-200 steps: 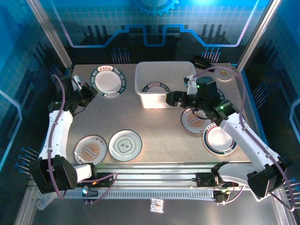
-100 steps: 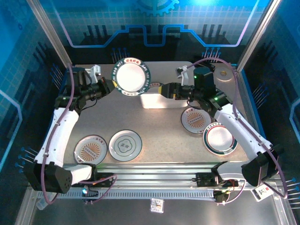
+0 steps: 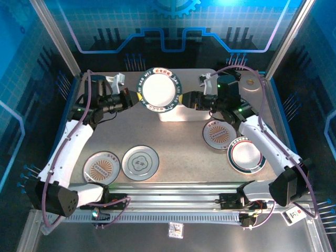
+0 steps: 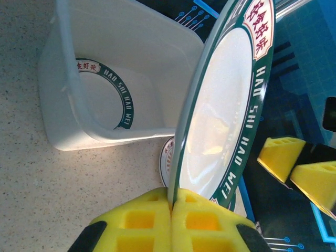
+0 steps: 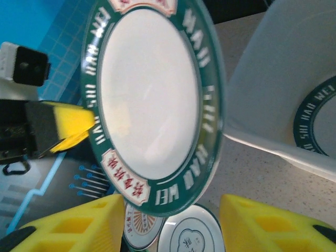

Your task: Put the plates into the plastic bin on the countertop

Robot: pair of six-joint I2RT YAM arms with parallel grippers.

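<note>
I saw the left gripper [image 3: 131, 98] had carried its plate [image 3: 159, 92] rightward since the earlier frame, to the upper centre of the top view, over the bin's [image 3: 181, 114] left end. It was clamped on the plate's rim. The right gripper [image 3: 185, 99], jaws apart, sat at the opposite rim. A second plate [image 4: 113, 94] lay inside the bin.
</note>
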